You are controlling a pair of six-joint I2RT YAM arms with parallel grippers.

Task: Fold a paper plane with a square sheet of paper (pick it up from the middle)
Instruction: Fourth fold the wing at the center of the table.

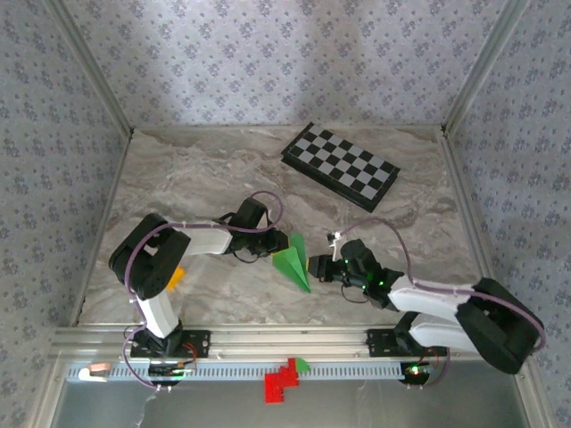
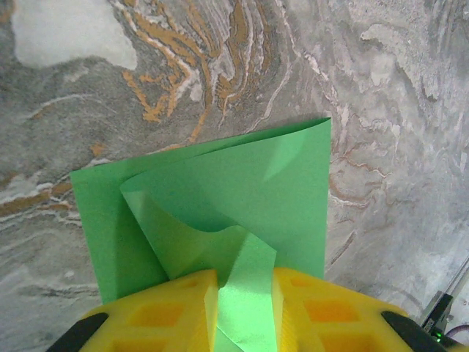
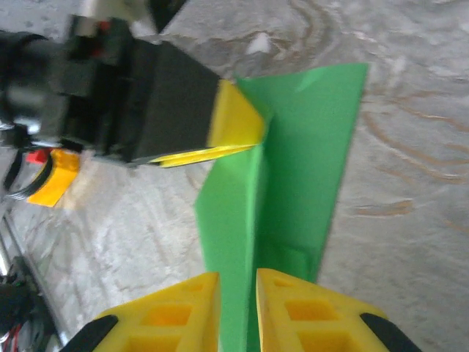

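Two claws are at one sheet of green paper (image 1: 292, 259), which is lying partly folded near the middle of the surface (image 1: 214, 169), a little toward its near edge. The left claw (image 2: 245, 279) is holding down a curled-up flap of the sheet with its parted yellow fingers (image 2: 168, 308), while the rest is lying flat on the marble pattern. The right claw (image 3: 238, 279) is above the opposite side along a raised crease, its two fingers a little apart. Whether any corner is lifting clear is hard to judge from above. One checkerboard (image 1: 341, 166) is sitting by the far edge, toward the far right corner. One small orange block (image 1: 177, 275) is resting near the left edge.
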